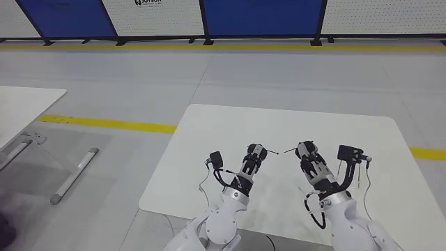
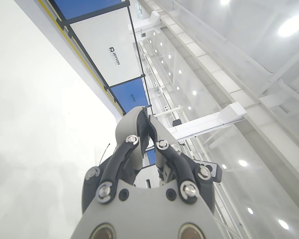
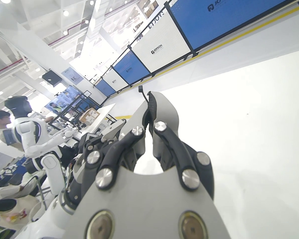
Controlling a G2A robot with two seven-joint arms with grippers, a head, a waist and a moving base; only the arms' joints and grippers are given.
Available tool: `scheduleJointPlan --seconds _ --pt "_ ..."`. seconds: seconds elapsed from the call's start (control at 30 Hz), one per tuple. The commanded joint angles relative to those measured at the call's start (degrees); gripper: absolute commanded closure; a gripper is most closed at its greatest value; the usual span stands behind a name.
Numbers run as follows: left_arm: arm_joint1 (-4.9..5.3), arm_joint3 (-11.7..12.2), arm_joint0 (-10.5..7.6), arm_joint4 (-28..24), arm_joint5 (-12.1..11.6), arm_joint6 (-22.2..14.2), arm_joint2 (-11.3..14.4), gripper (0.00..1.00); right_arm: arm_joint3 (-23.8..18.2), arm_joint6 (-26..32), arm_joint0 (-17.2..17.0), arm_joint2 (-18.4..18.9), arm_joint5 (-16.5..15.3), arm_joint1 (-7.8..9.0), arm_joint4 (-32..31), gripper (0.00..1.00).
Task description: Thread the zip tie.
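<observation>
Both grippers hover close together over the white table (image 1: 293, 125). My left gripper (image 1: 257, 152) (image 2: 147, 112) is shut on a thin black zip tie tail (image 1: 272, 152) that points toward the other arm. My right gripper (image 1: 304, 148) (image 3: 149, 96) is shut on a black zip tie strip, and its small square head (image 3: 140, 89) (image 1: 288, 150) sticks out past the fingertips. In the top view the two black ends face each other across a small gap. Whether they belong to one tie is hidden by the fingers. A thin black strand (image 2: 106, 152) shows beside the left gripper.
The table's far edge lies well beyond the grippers, with bare surface on both sides. A second white table (image 1: 21, 111) stands to the left, with a grey bar (image 1: 73, 176) on the floor beside it. Blue and white panels (image 1: 265, 3) line the back.
</observation>
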Motion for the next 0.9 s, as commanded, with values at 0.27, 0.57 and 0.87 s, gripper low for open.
scheduleJointPlan --seconds 0.27,0.57,0.87 --pt "0.0 0.0 0.0 0.0 0.0 0.0 0.0 1.0 0.39 0.89 0.16 -0.31 0.43 -0.09 -0.27 1.0" --pt "0.0 0.0 0.0 0.0 0.0 0.0 0.0 1.0 0.7 -1.95 -0.19 -0.72 -0.76 -0.49 -0.86 1.0" --pt "0.0 0.0 0.0 0.0 0.0 0.0 0.0 1.0 1.54 -2.12 0.38 -1.31 -1.19 -1.19 -0.54 1.0"
